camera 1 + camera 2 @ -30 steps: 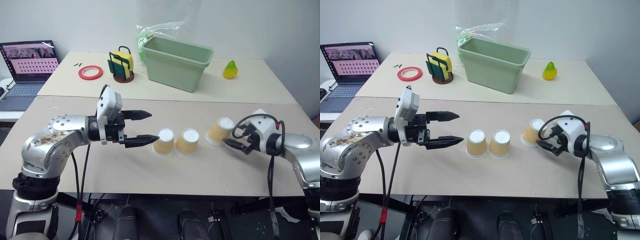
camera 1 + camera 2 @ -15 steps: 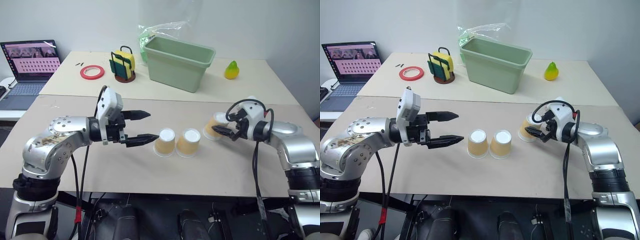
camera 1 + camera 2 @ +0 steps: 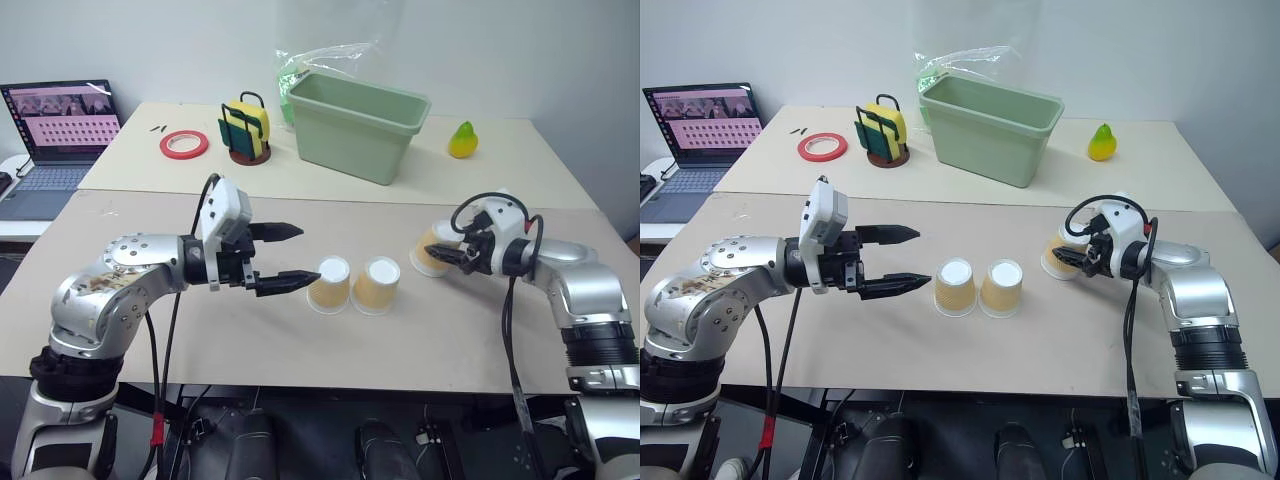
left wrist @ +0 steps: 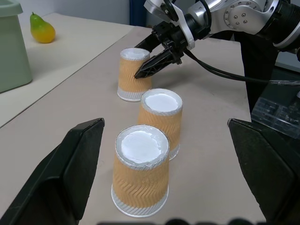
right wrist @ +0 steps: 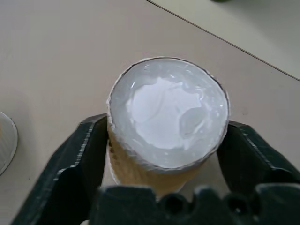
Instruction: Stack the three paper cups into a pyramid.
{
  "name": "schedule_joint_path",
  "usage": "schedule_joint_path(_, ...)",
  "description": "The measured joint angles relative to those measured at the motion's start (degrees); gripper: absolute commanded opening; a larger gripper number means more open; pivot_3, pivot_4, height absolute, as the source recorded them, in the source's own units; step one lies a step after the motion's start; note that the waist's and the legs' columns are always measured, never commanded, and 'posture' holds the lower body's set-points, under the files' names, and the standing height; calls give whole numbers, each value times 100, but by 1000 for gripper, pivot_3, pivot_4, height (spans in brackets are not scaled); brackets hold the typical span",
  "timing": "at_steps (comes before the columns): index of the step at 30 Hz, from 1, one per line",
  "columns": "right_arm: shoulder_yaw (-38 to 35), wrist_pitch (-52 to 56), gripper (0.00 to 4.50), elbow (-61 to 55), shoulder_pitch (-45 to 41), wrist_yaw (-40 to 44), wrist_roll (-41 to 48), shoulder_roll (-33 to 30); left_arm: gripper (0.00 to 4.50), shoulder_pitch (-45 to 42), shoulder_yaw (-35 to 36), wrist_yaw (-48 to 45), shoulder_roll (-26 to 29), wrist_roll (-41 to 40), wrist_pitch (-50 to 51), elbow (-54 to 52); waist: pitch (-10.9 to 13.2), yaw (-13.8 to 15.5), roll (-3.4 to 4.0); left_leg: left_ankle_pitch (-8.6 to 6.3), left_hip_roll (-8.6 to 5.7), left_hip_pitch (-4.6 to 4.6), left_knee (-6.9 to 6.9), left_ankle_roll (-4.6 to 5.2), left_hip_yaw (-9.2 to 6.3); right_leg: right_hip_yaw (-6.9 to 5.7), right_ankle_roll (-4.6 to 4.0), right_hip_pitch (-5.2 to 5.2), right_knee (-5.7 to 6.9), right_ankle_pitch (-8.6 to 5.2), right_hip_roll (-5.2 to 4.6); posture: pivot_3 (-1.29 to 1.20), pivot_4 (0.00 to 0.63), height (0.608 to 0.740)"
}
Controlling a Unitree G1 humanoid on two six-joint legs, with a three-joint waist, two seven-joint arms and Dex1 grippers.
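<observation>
Beige tabletop (image 3: 250, 345) with the three paper cups standing upside down, white bases up, in a loose row across its middle. The left cup (image 3: 328, 284) and the middle cup (image 3: 376, 284) stand just beside each other, nearly touching. The third cup (image 3: 434, 250) stands apart from the pair, at about 2 o'clock from the middle cup. No cup rests on another; the pyramid is not yet built.

Right claw (image 3: 1087, 256): pressed onto the third cup, one black finger on each side of its tan wall just below the white base, as the right wrist view shows (image 5: 168, 117). The cup appears to rest on the tabletop, slightly tilted.

Left claw (image 3: 286, 257): spread wide and holding nothing, its two black fingers pointing toward the left cup from its 9 o'clock side, tips just short of it.

Far tabletop (image 3: 520, 170), beyond the seam: green bin (image 3: 355, 122) at 12 o'clock from the cup pair; a sponge holder (image 3: 245, 132) and a red tape roll (image 3: 183, 144) at about 11 o'clock; a yellow-green pear (image 3: 462, 140) at 1 o'clock; an open laptop (image 3: 55, 135) at 10 o'clock.
</observation>
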Motion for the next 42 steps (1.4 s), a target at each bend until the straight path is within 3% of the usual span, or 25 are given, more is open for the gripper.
schedule_joint_path(11,11,1,2475,-100,-502,268,58,-103,4500,12,-25,74,-5,0,0,-1,14,-6,19,0,0,-7,0,0,3,3,0,-12,2,0,0,0,150,656)
schedule_joint_path(18,212,331,2475,-417,-2250,1764,496,-718,4500,23,-141,48,-16,9,-1,11,27,-6,39,0,1,-68,-8,0,4,3,11,-84,17,25,2,0,150,656)
schedule_joint_path(24,790,1160,2475,-1237,-2968,3159,1454,-532,4500,24,-155,18,-26,17,-5,16,32,-6,46,1,1,-72,-9,0,2,0,9,-89,21,24,3,0,150,656)
schedule_joint_path(32,1395,1195,2475,-1439,-2865,3406,1506,-274,4500,154,-136,86,-18,-40,9,-108,33,32,44,3,0,-81,3,-3,2,0,-5,-88,17,21,0,0,150,656)
schedule_joint_path(42,1782,303,2475,-661,-2559,3488,782,-6,4500,319,22,302,93,-135,118,-339,34,0,45,3,1,-81,-3,-3,1,-2,9,-93,20,29,2,0,150,656)
